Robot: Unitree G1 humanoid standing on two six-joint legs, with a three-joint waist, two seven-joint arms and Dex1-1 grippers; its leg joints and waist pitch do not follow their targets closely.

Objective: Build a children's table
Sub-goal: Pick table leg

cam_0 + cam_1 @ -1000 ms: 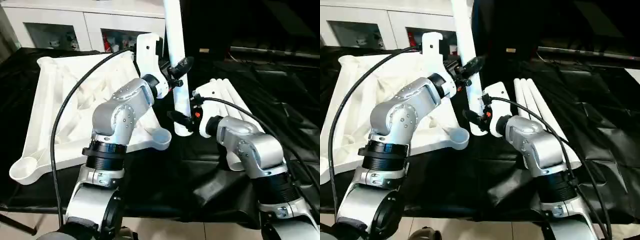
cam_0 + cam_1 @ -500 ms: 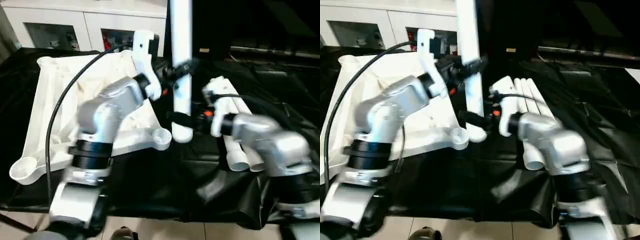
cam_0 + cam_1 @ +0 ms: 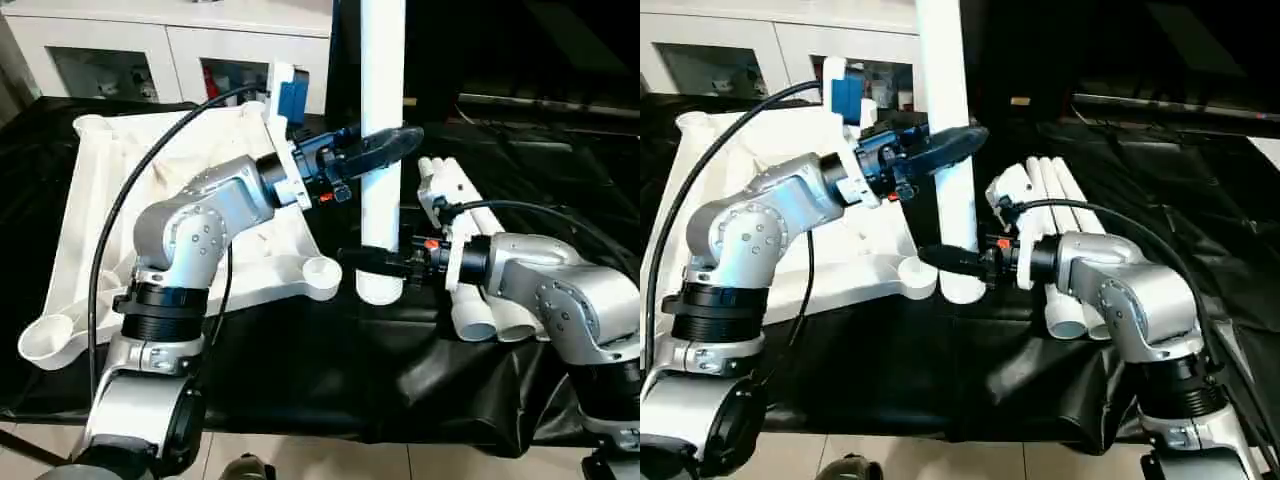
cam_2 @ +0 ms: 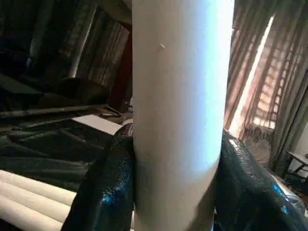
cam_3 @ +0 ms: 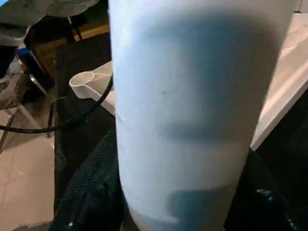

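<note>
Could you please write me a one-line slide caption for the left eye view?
Both grippers, left above right, hold a white leg upright beside the tabletop's near corner socket on the black-covered table.

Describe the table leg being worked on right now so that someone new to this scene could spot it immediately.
On the black-covered work table, just right of the white tabletop, one white leg stands upright. The left gripper clasps it higher up, the right gripper near its lower end. The other legs lie flat in a bundle further right.

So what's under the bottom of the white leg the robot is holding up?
The black cloth lies below the leg, right beside the tabletop's corner socket. Whether the leg's end touches the cloth cannot be told.
</note>
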